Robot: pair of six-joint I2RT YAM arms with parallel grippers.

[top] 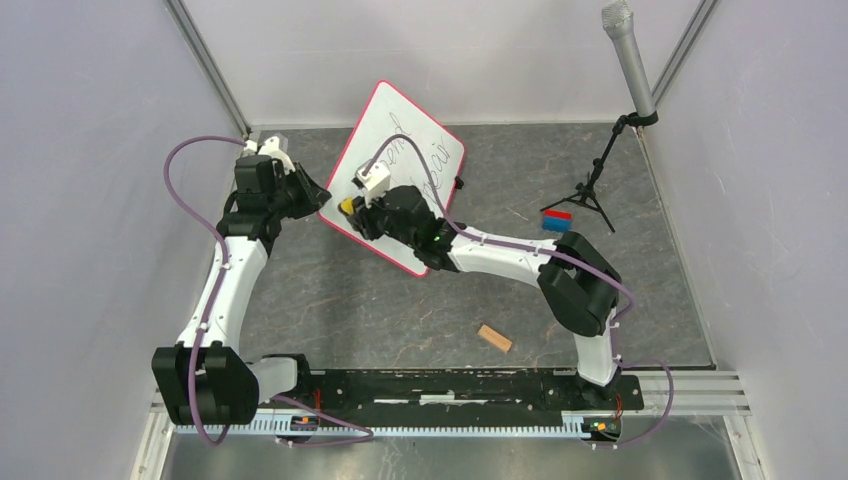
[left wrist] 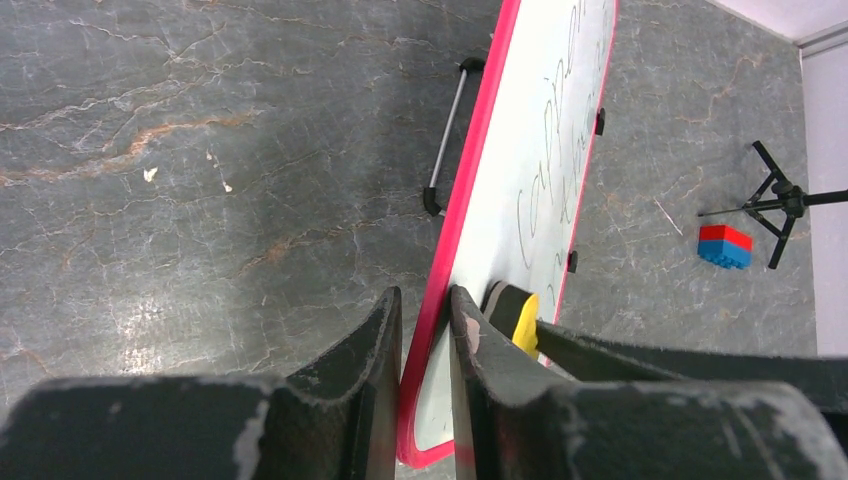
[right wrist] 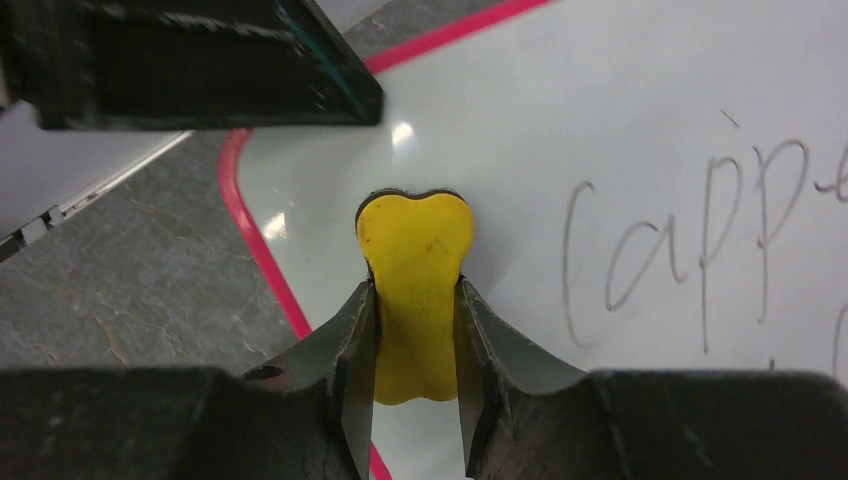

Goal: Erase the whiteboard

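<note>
- Red rim and white glossy face mark the whiteboard [top: 443,150], which sits at the far middle of the grey desk [top: 350,320], between the two arms.
- Its left edge seems raised from the desk, so the written face looks up and toward the right arm.
- Its long axis runs from near to far in the top view, leaning a little to the right. The small black clips sit on the right edge.
- The left end effector [left wrist: 425,297] is closed on the red rim at the near left edge, one finger on each face.
- The right end effector [right wrist: 415,290] is closed on a yellow eraser [right wrist: 415,230], whose pad presses on the board near that same corner.
- Black handwriting [right wrist: 690,250] is beside the eraser and is not yet wiped.
- The board looks thin, stiff and light, with a slippery face, so it would probably slide or swing under the eraser's push.
- The rim is the sensible place to hold it. A grip at one edge only may let the board turn, so the strokes should be gentle.
</note>
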